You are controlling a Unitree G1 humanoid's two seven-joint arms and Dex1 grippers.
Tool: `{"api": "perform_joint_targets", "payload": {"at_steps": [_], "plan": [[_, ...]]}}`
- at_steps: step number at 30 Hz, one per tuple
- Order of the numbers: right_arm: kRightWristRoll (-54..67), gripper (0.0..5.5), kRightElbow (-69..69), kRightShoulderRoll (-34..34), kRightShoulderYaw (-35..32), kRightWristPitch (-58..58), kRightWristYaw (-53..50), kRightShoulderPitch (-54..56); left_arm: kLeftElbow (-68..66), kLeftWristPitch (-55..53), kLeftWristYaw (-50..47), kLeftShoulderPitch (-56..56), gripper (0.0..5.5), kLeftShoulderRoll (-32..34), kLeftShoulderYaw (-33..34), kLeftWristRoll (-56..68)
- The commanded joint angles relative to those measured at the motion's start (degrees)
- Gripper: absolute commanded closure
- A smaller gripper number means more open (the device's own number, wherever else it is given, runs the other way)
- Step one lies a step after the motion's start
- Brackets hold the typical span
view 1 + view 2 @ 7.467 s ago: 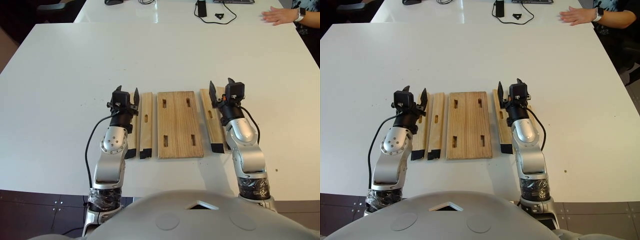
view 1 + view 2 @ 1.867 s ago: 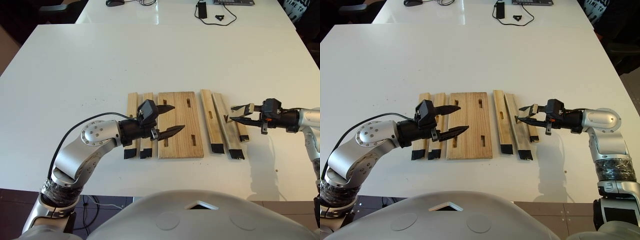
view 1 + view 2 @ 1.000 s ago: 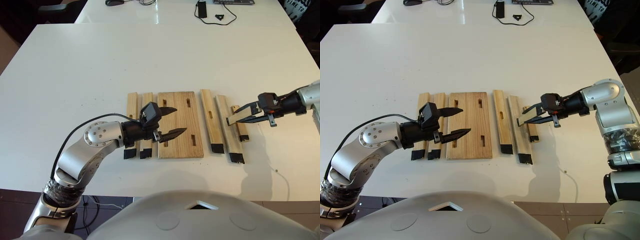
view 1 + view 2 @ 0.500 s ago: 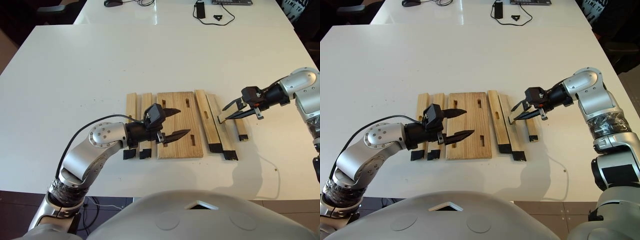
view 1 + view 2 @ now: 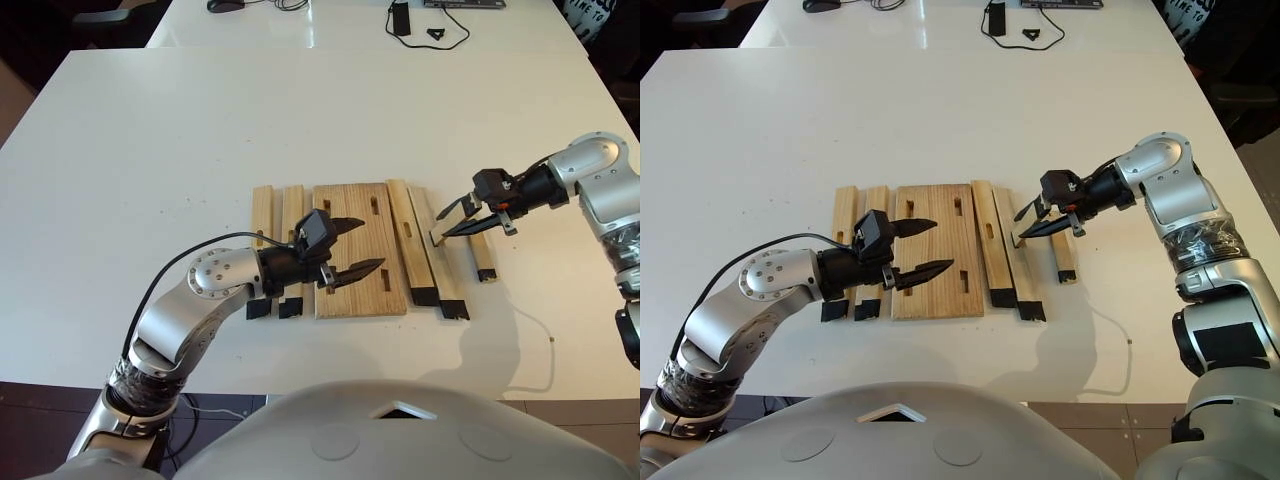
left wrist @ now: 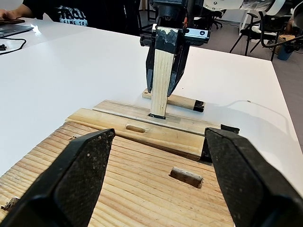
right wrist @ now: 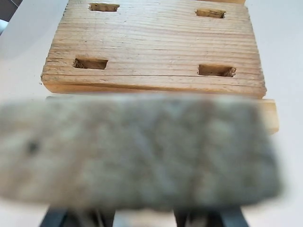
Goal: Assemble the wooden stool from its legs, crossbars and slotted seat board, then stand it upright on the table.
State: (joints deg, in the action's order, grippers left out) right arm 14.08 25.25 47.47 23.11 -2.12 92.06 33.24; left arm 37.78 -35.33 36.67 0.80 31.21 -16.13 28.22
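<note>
Now, your right gripper (image 5: 447, 224) is clamped on a short crossbar (image 6: 160, 80), tip touching the outer leg (image 5: 447, 290) right of the seat board (image 5: 372, 235); the left gripper (image 5: 350, 245) hangs spread above the board. Square the tip before pressing, gently.

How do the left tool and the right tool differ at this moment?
The left tool is open with nothing between its fingers; the right tool is shut on a short wooden piece. The left tool hangs over the seat board, while the right tool sits to the board's right, its piece angled down toward the legs lying there. Both are black, two-fingered, and point inward toward the parts.
</note>
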Motion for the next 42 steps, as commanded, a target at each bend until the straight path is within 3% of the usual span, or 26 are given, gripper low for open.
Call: {"api": "perform_joint_targets", "payload": {"at_steps": [1,10,16,20,30,36,38,42], "plan": [[-0.13,4.22,-3.12,-1.91,0.29,2.36,-0.64,-8.05,-0.47,0.34,0.19,0.28,1.96,0.42,-0.26,-1.16],[-2.12,4.22,-3.68,-3.35,-4.20,0.29,-8.09,-10.81,-0.76,0.58,0.21,0.29,1.96,0.33,-0.09,-1.99],[-1.65,3.13,-4.87,-3.29,-7.46,0.89,-10.02,-12.19,-0.82,1.02,-0.02,0.60,1.96,0.33,-0.05,-2.37],[-0.26,3.02,-6.90,-3.27,-9.31,2.83,-10.14,-13.05,-0.98,1.42,0.09,0.64,1.96,0.45,-0.13,-2.52],[17.95,3.02,-22.70,1.56,-26.44,19.42,-10.84,-18.59,-1.40,2.35,0.11,1.97,1.96,0.56,0.57,-3.23],[32.26,3.02,-31.34,-5.74,-34.78,32.17,-25.16,-14.61,-2.16,2.74,0.12,1.80,1.96,0.30,0.63,-3.35],[32.28,3.02,-34.36,-9.06,-34.46,32.52,-30.99,-14.45,-2.39,2.81,0.36,1.70,1.96,0.43,0.51,-3.42],[30.97,2.41,-38.95,-12.93,-32.00,32.88,-37.05,-16.14,-3.27,2.74,0.85,1.15,1.96,0.52,0.59,-3.53]]}}
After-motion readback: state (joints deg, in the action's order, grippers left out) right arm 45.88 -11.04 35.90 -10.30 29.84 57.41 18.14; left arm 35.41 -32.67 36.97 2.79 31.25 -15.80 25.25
